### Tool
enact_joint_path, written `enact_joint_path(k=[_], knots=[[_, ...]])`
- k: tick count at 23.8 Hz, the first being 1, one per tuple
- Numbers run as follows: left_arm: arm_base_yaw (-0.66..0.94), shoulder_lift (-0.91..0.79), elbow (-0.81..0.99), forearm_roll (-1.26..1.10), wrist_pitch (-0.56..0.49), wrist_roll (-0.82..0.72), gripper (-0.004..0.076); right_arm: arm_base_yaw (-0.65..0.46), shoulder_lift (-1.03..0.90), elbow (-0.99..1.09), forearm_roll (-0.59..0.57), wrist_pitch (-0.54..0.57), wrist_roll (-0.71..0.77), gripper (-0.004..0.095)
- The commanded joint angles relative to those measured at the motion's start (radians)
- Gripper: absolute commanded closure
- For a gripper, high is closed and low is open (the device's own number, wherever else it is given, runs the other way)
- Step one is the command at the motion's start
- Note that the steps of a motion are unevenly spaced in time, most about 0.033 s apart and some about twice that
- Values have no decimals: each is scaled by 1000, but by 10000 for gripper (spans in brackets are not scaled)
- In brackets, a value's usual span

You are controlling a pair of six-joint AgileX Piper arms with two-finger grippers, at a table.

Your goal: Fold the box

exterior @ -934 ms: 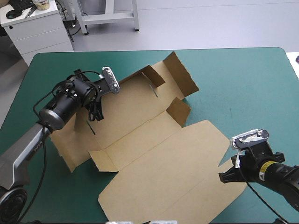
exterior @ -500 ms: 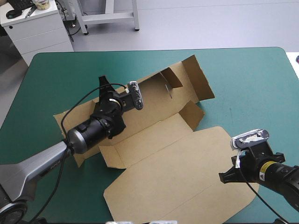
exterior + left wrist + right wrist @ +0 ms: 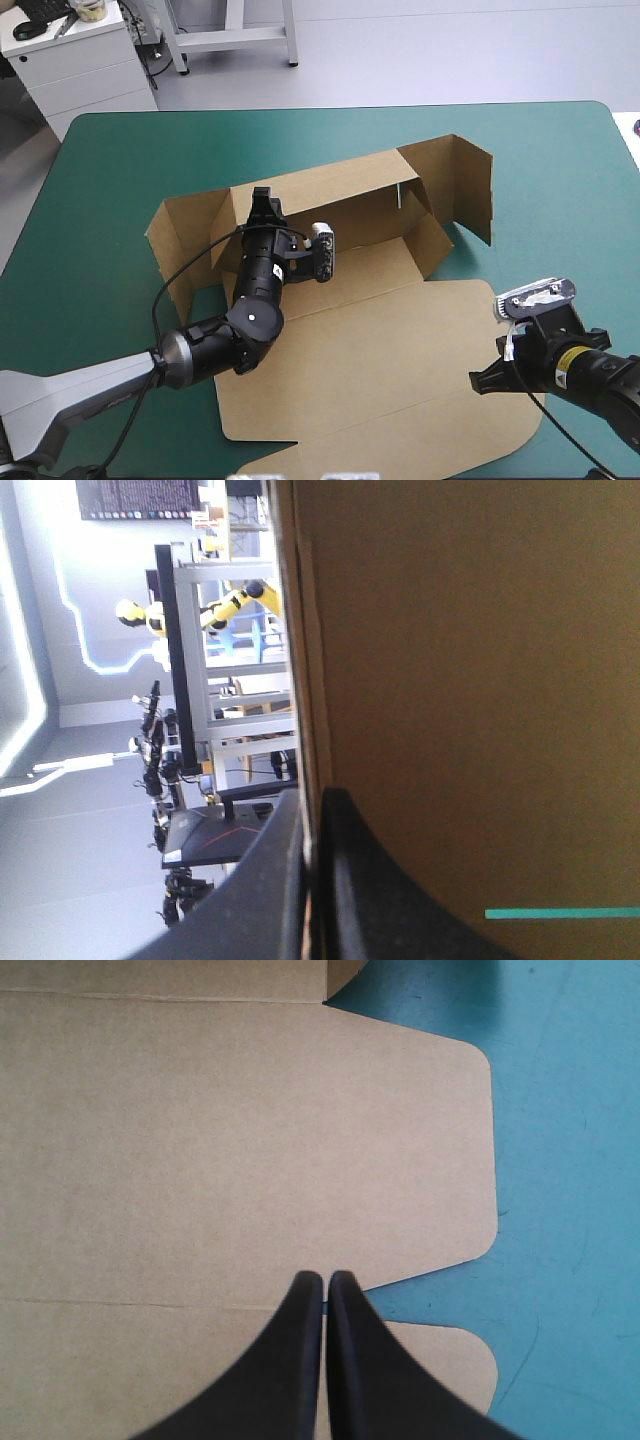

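The right tool [image 3: 325,1278] is nearest. Its two black fingers are pressed together into one pointed arch, with only a hairline between them and nothing gripped. Its tip sits over the near right-hand part of the box [image 3: 380,370], a single cut sheet of brown board that takes up the middle of the worktop [image 3: 540,170]. Under and ahead of this tool the lid [image 3: 200,1140] lies flat. The right wrist view shows the lid's rounded corner and a small rounded tab [image 3: 435,1365] just beside the fingers, with the teal-green cover past them. A yellow label [image 3: 572,353] on the right arm shows only from above, and its print is too small to read.

Farther off, the left tool [image 3: 312,795] is all but closed on the top edge of the box's back wall [image 3: 340,185], which stands raised. Its own view shows what the high view cannot: the board edge-on between the two black fingers, one finger on each face. It also shows a thin teal-green line [image 3: 560,913] on the brown face beside the tool. From above, two side flaps can be counted. The left flap [image 3: 190,240] is on this tool's left, and the right flap [image 3: 470,185] stands upright at the far corner on its right. Beyond the wall the worktop runs to its far edge.
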Motion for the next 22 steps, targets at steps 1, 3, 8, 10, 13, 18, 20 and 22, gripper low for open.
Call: enact_joint_path(k=[1, 3, 8, 10, 13, 18, 20, 22], knots=[[-27, -58, 64, 159, 3, -93, 734, -5, -1, -26, -18, -38, 2, 909], [-41, -87, 98, 160, -56, -102, 734, -5, -1, -26, -18, -45, 3, 909], [-41, -164, 149, 160, -195, -58, 734, -5, -1, -26, -23, -47, 36, 909], [-41, -188, 157, 160, -207, -30, 734, -5, -1, -26, -23, -49, 36, 909], [-25, -213, 172, 160, -255, 11, 734, -5, -1, -26, -23, -54, 43, 909], [49, -219, 178, 160, -313, 65, 734, -5, -1, -26, -23, -54, 59, 909], [59, -220, 178, 160, -334, 65, 734, -5, -1, -26, -23, -54, 62, 909], [58, -222, 178, 160, -348, 67, 734, -5, -1, -26, -23, -54, 62, 909]])
